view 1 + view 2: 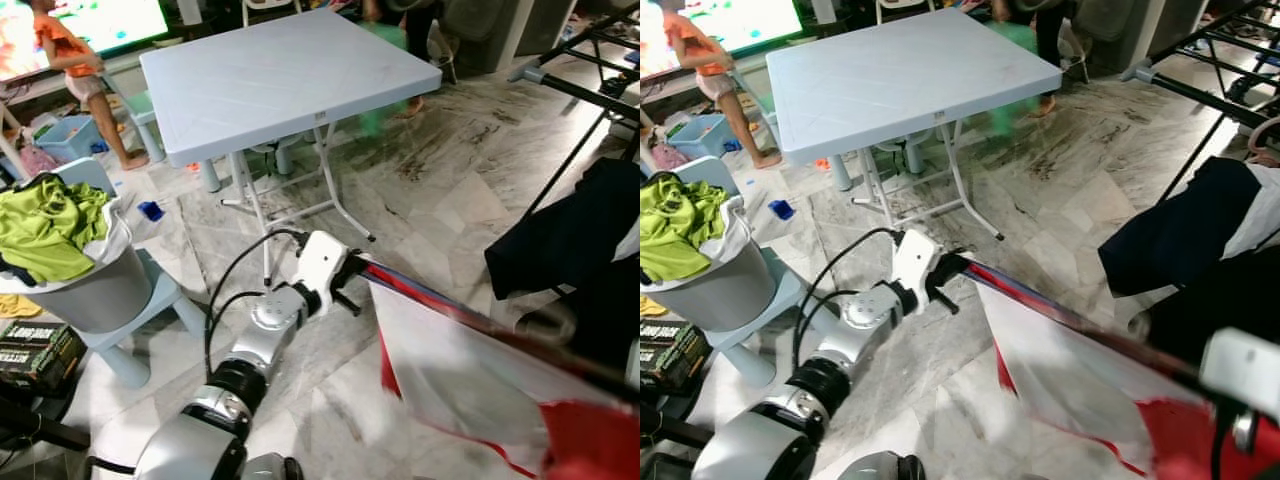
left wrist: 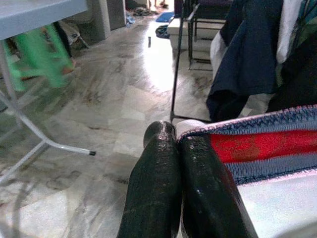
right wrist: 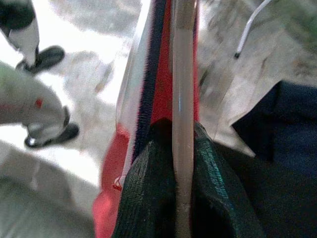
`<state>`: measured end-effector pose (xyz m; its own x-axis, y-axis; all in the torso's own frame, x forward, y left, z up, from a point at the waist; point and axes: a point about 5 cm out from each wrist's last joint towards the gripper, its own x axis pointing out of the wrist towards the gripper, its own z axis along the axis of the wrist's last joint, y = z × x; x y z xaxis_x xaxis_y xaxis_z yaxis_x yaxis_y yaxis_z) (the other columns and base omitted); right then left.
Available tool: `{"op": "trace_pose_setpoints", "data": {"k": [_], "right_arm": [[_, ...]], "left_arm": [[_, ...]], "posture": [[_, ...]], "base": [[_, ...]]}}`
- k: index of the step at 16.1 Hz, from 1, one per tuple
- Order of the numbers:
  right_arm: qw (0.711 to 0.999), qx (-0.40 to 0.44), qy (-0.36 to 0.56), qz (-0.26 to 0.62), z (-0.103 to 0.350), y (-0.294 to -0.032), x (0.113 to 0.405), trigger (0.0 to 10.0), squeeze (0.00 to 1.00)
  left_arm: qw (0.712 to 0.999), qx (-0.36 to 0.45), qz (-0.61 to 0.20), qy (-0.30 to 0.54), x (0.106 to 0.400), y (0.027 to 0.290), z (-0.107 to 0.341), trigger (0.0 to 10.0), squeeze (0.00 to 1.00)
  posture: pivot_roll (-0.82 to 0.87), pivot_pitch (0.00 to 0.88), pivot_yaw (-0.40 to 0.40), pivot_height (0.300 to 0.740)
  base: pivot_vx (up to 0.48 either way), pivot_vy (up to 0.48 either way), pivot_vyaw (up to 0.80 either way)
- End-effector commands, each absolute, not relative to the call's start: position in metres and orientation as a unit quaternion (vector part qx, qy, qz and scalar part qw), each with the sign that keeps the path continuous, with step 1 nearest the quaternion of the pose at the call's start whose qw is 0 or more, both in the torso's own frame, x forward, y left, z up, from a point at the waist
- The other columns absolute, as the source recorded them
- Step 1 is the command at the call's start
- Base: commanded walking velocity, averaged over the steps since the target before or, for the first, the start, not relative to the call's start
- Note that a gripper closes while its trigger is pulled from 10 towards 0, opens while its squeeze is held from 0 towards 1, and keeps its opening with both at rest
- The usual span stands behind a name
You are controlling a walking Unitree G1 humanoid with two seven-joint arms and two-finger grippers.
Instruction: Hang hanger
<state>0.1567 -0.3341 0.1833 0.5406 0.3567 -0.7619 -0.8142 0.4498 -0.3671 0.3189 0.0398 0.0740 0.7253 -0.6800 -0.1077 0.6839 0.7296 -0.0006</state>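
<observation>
Red-white fabric garment w/ blue trim (image 1: 470, 390) stretched over the marble floor btwn both arms: left end effector (image 2: 177, 144) pinched on its hem, right end effector (image 3: 183, 144) clamped on pale plastic hanger (image 3: 182, 74). Looks mid-carry; next, prob lift toward black drying rack (image 1: 585, 95).

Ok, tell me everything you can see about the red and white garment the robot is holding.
The garment is white cloth with red panels and a navy and red knitted trim, thin and soft-looking. It is stretched between both grippers above the marble floor, its lower part sagging. The left gripper is shut on one trimmed edge. The right gripper is shut on the other end, together with a pale hanger that runs along the cloth. Dark clothes hang close behind; whether they touch is unclear.
</observation>
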Motion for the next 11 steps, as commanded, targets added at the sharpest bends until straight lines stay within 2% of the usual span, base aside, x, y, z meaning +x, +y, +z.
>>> {"op": "trace_pose_setpoints", "data": {"k": [1,4,7,9,11], "right_arm": [[0.814,-0.342,0.334,0.331,0.192,-0.35,0.156,10.0,0.0],[0.831,-0.341,0.277,0.341,0.178,-0.326,0.174,10.0,0.0],[0.851,-0.28,0.237,0.376,0.165,-0.298,0.178,10.0,0.0],[0.859,-0.268,0.23,0.371,0.168,-0.301,0.177,10.0,0.0],[0.896,-0.219,0.182,0.34,0.18,-0.304,0.188,10.0,0.0]], "left_arm": [[0.982,0.015,-0.176,0.068,0.339,0.128,0.072,0.0,0.0],[0.982,0.01,-0.179,0.062,0.338,0.123,0.073,0.0,0.0],[0.982,0.009,-0.177,0.06,0.339,0.122,0.073,0.0,0.0],[0.983,0.009,-0.171,0.064,0.338,0.127,0.072,0.0,0.0],[0.984,0.002,-0.163,0.069,0.338,0.129,0.07,0.0,0.0]], "posture": [[-0.2,0.0,0.109,0.74],[-0.2,0.0,0.102,0.74],[-0.19,0.0,0.099,0.74],[-0.19,0.0,0.099,0.74],[-0.19,0.0,0.099,0.74]], "base": [[0.0,0.0,0.0],[0.0,0.0,0.0],[0.0,0.0,0.0],[0.0,0.0,0.0],[0.0,0.0,0.0]]}}
